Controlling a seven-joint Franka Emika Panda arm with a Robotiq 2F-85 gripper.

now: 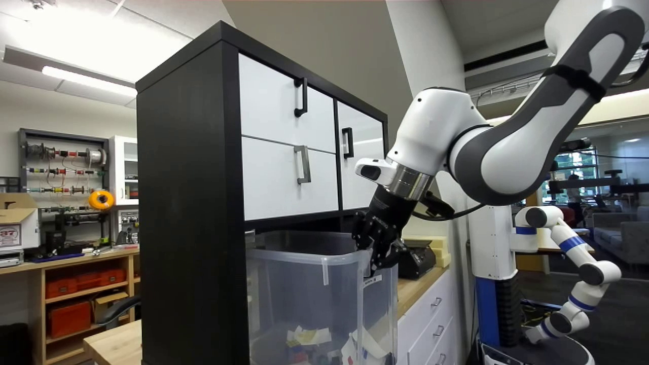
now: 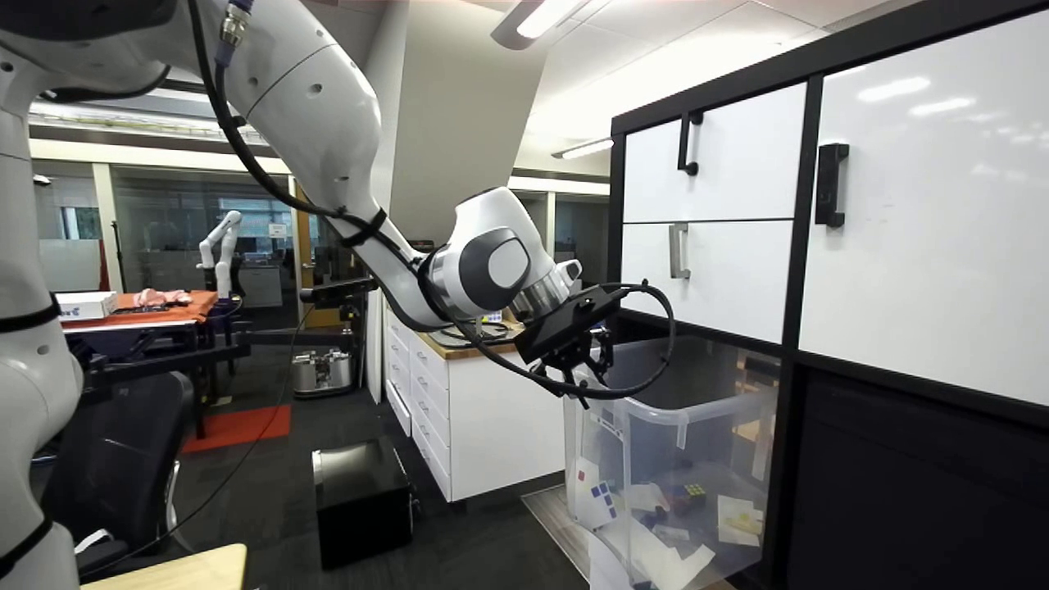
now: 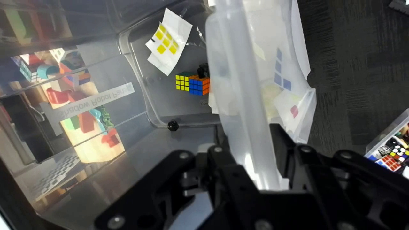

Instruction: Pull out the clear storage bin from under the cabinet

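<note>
The clear storage bin (image 1: 304, 289) sits at the lower opening of the black cabinet (image 1: 185, 192), below its white drawer fronts. Much of the bin (image 2: 682, 416) stands out past the front of the cabinet (image 2: 804, 197); its back part is in the cabinet's shade. Paper scraps and puzzle cubes lie inside it. My gripper (image 1: 379, 261) is at the bin's outer rim, also in an exterior view (image 2: 592, 385). In the wrist view its fingers (image 3: 249, 132) straddle the bin's thick rim (image 3: 235, 70) and are partly open and opening, one inside, one outside. The bin's underside is hidden.
A white drawer base with wooden top (image 2: 512, 426) stands beside the bin. A black box (image 2: 361, 508) and a chair (image 2: 123, 459) are on the floor. A small tray of cubes (image 3: 388, 147) shows at the wrist view's right. A wooden tabletop (image 1: 114, 344) is near the cabinet's side.
</note>
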